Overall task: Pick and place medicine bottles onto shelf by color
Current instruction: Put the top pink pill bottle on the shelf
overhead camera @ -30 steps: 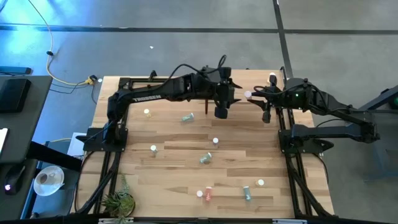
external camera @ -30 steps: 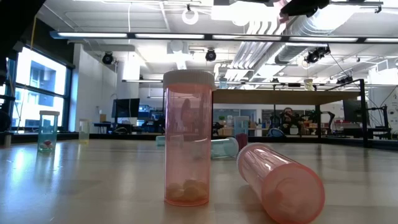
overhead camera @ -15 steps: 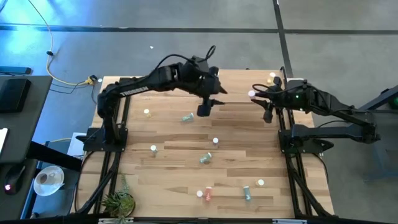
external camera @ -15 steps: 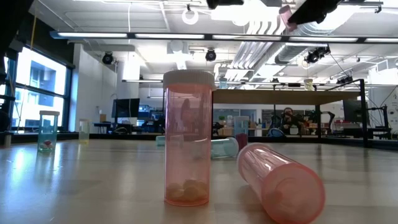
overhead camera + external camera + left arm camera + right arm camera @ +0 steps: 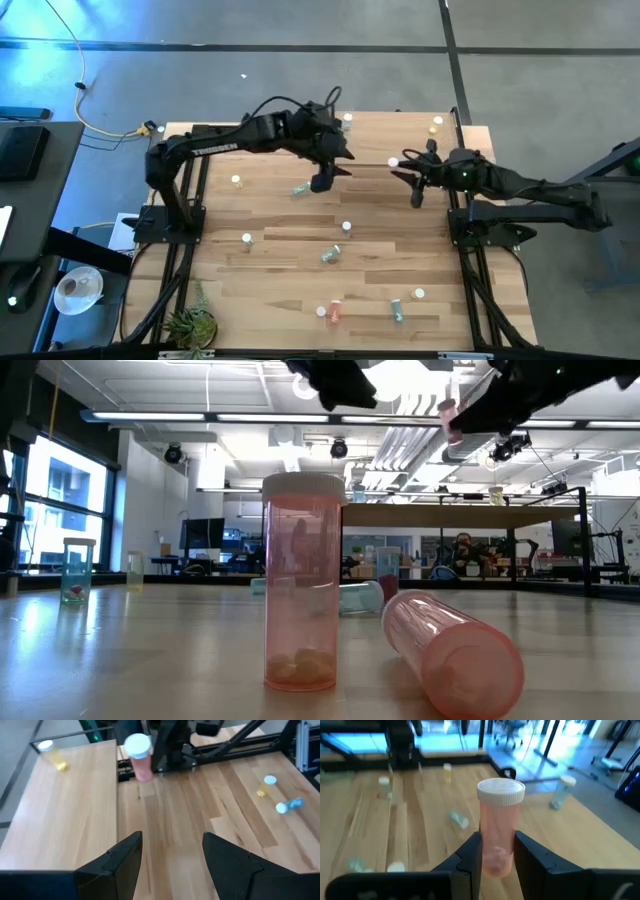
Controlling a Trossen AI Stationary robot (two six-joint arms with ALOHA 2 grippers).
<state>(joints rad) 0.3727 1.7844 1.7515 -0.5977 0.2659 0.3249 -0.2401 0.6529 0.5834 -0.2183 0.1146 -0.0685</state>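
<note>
Medicine bottles (image 5: 331, 254) mostly lie scattered across the table (image 5: 270, 290). Right end effector (image 5: 494, 851) clamps a pink bottle (image 5: 498, 827) at upper right; left end effector (image 5: 170, 857) gapes empty.

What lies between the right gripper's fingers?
A pink bottle with a white cap stands upright, clamped in the right gripper; the right wrist view shows it best.

Light-wood table (image 5: 270, 290) with scattered medicine bottles (image 5: 331, 254), upright and toppled; shelf (image 5: 400, 125) bearing a yellow bottle (image 5: 437, 125).
</note>
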